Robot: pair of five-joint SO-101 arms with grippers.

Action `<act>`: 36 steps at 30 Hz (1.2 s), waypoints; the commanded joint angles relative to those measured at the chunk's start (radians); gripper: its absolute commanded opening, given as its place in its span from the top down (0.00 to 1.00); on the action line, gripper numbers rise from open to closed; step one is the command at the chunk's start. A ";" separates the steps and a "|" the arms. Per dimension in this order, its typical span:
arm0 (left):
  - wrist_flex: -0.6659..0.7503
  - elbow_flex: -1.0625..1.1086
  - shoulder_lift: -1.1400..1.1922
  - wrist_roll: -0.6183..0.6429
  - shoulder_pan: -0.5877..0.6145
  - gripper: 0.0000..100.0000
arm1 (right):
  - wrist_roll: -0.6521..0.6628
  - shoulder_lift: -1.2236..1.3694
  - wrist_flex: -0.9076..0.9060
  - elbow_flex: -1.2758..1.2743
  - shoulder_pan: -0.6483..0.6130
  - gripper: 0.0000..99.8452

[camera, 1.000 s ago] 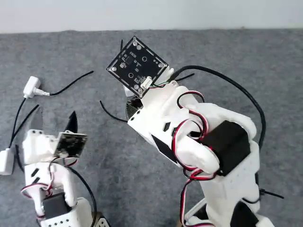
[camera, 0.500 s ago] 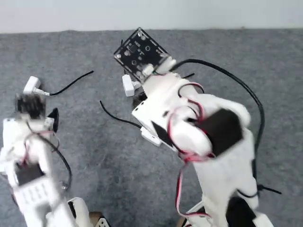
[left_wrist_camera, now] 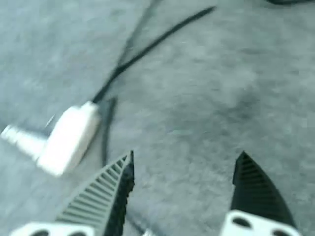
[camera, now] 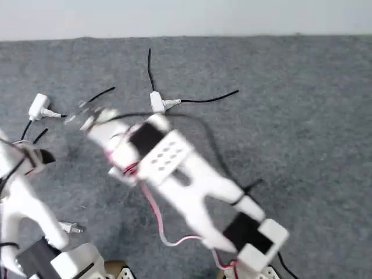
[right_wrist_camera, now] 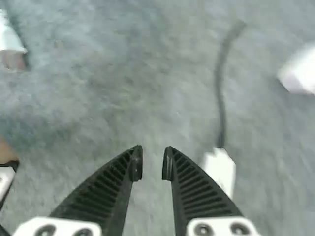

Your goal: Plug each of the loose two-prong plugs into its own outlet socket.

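A white plug (camera: 39, 106) on a black cable lies at the far left of the grey mat. Another white plug (camera: 157, 102) lies at the back middle with black cables running off it. A small pronged plug (camera: 68, 227) lies near the front left. My right arm (camera: 168, 163) stretches leftward, blurred, its tip near the left plug's cable. My right gripper (right_wrist_camera: 151, 155) is open by a narrow gap, holding nothing, with a white piece (right_wrist_camera: 221, 169) beside one finger. My left gripper (left_wrist_camera: 185, 157) is wide open over bare mat, a white plug (left_wrist_camera: 66, 137) just off one fingertip.
Grey mat (camera: 290, 116) covers the table up to a pale wall at the back. A black cable (right_wrist_camera: 221, 88) runs across the mat ahead of the right gripper. The left arm (camera: 23, 197) stands at the left edge.
The right arm swung from the back middle down and to the left, uncovering the middle plug. The left arm moved toward the left edge, and a small pronged plug now shows at the front left.
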State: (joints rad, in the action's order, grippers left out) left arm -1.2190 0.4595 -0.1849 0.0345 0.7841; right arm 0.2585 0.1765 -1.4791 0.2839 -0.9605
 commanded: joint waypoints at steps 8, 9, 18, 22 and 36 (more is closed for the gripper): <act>-0.157 -0.091 -0.262 0.021 0.394 0.69 | 0.095 0.125 0.091 0.011 -0.208 0.91; -0.157 -0.091 -0.290 0.000 0.430 0.69 | 0.095 0.125 0.091 0.018 -0.208 0.91; -0.160 0.001 -0.454 -0.129 0.526 0.69 | 0.060 0.084 0.044 0.035 -0.096 0.91; -0.239 0.133 -0.463 -0.129 0.373 0.69 | 0.032 -0.062 -0.013 0.035 0.058 0.91; -0.241 0.437 -0.465 -0.367 0.086 0.69 | 0.038 -0.386 0.056 -0.140 0.328 0.91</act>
State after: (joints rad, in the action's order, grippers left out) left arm -1.4998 0.8324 -0.6206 -0.2371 0.8961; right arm 0.3030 -0.1657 -1.4929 0.1749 -0.6460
